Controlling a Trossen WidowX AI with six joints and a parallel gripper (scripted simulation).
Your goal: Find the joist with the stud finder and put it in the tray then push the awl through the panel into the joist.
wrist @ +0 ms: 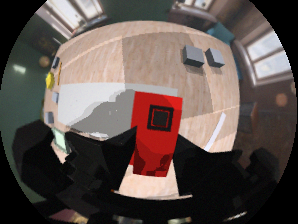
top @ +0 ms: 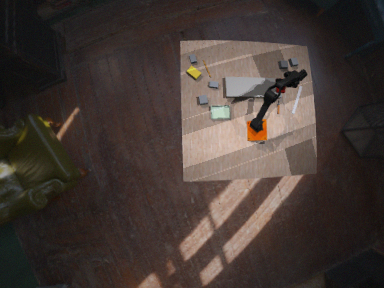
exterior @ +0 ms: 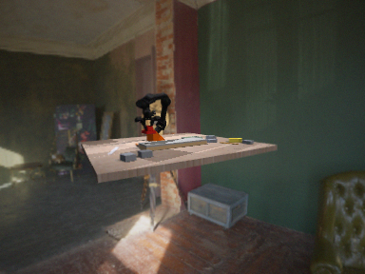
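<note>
The red stud finder (top: pixel 280 90) (exterior: pixel 149 129) (wrist: pixel 142 107) has a dark square on its face. My gripper (top: pixel 281 87) (exterior: pixel 149 127) (wrist: pixel 154 130) is shut on it, one finger on each side. It appears raised, near the right end of the pale grey floor panel (top: pixel 240 86) (exterior: pixel 182 143) (wrist: pixel 75 102). The exact gap to the panel cannot be told. The light green tray (top: pixel 212 118) (wrist: pixel 60 141) lies left of the arm's base in the top view. A thin orange-handled tool (top: pixel 278 107), apparently the awl, lies on the table between the base and the panel's right end.
Two grey blocks (top: pixel 283 64) (exterior: pixel 128 157) (wrist: pixel 193 56) lie beyond the panel's right end. A white strip (top: pixel 297 100) (exterior: pixel 113 150) (wrist: pixel 216 131) lies at the right. A yellow block (top: pixel 194 72) (exterior: pixel 235 140), a thin yellow stick (top: pixel 206 68) and more grey blocks (top: pixel 202 100) lie at the left.
</note>
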